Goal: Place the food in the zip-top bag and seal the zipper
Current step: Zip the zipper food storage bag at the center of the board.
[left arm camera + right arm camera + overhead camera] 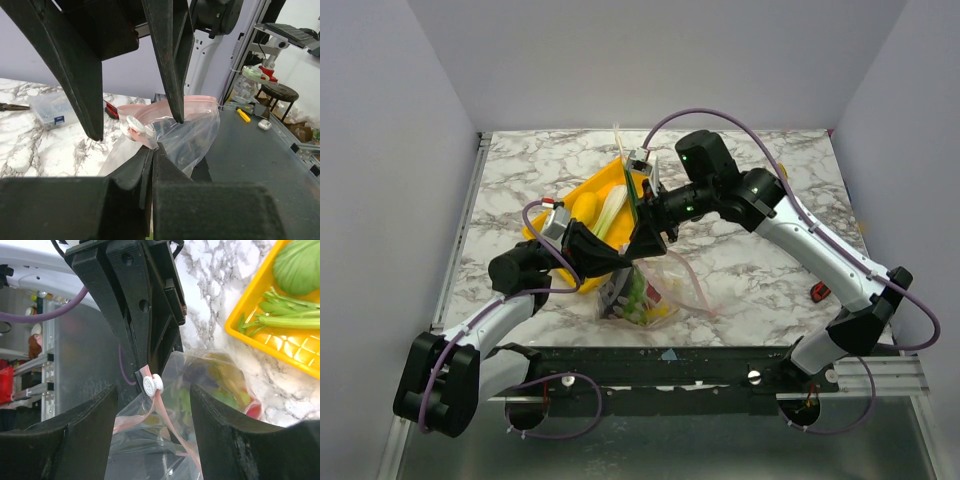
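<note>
The left part of the marble desk (510, 170) is bare out to the side wall, leaving open room there. The left arm reaches in from the near-left corner. Its left hand (155, 148) is pinched tight on the top corner of the zip-top bag (642, 292), just beside the white slider (152, 385).

Just beyond it, on the far side, sits the yellow tray (257, 290), set at an angle and holding a cabbage (299, 265) and leeks (292, 320). The tray's near corner comes close to the bag.

The bag stands mid-desk, close to the near edge, with its mouth held up. Food (225, 395) — green, yellow and red pieces — rests in the bottom. The pink zipper (200, 99) runs along the raised top edge.

The right hand (152, 390) comes down from the far side — jaws spread wide, gripping nothing, with the slider between its fingers. The two hands crowd together over the bag, so there is little room between them, and the tray hems them in on the far left.

To the right of the bag the desk is open marble. It runs out to a small red object (820, 292) beside the right arm's lower link, near the near-right edge. I cannot tell what that object is.
</note>
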Controlling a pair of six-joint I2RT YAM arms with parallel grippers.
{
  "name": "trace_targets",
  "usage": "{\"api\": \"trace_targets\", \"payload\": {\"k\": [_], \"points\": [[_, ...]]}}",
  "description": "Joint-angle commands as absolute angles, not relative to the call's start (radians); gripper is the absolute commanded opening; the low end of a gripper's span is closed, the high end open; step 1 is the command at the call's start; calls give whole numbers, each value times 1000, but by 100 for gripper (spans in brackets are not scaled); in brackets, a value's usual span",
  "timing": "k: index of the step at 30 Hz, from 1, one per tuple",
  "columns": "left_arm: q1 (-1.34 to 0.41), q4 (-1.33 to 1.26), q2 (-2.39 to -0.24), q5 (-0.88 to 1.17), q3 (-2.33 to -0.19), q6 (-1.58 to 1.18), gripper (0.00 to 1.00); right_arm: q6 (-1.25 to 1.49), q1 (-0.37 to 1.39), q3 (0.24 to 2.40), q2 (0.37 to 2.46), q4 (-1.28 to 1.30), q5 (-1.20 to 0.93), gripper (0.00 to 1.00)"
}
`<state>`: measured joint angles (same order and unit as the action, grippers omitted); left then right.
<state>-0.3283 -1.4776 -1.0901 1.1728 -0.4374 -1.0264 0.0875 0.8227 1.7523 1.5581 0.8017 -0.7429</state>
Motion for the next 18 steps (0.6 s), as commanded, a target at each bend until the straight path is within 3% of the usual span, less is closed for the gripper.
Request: {"api": "trace_targets", "payload": {"k": [1,9,14,16,17,18], "points": [[-324,-1591,-1078,1201,-469,-1024,0,98,824,1731,1575,750,-830,59],[-324,-1590,-1078,1207,-465,-1017,0,118,822,1718,1583,716,-876,39],[-324,-1589,-1077,1204,-465,-1020,0,107,822,1709,1590,720,-917,5],[-324,-1584,-1076,1196,-465,-1026,0,108,822,1699,1581,709,-901,0],[-324,-1567,-1075,1190,-465,-1029,5,124,822,1694,1574,692,-878,0],[-323,-1532,-1072,1181,-464,-1028,16,137,822,1688,1569,674,-859,0]]}}
